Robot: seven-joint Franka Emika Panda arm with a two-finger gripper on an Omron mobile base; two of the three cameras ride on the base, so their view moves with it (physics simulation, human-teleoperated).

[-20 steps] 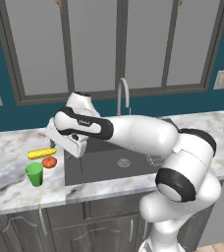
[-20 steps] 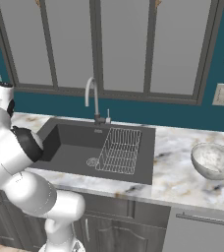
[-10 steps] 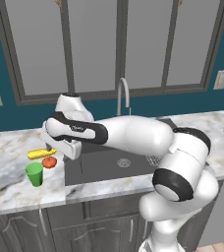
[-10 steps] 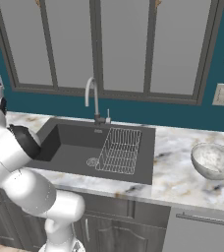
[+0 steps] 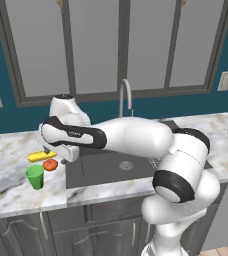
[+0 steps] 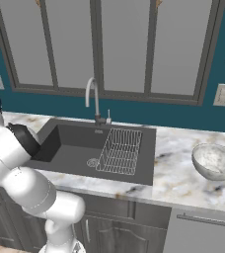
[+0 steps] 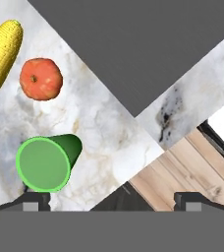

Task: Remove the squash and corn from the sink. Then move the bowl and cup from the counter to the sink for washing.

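Marbled desk (image 5: 16, 172): tapered green cup (image 7: 45, 161), round squash (image 7: 41, 78), ridged yellow corn (image 7: 2, 56); end effector (image 7: 111, 201) spread, empty.

The corn (image 7: 2, 57) is bright yellow with tiny bumpy rows. The squash (image 7: 41, 78) is orange-red. The cup (image 7: 46, 162) is bright green, lighter inside. The counter (image 7: 104, 123) is white with grey swirls. The sink (image 6: 80, 147) is dark grey. The bowl (image 6: 216, 161) is grey-white with little specks.
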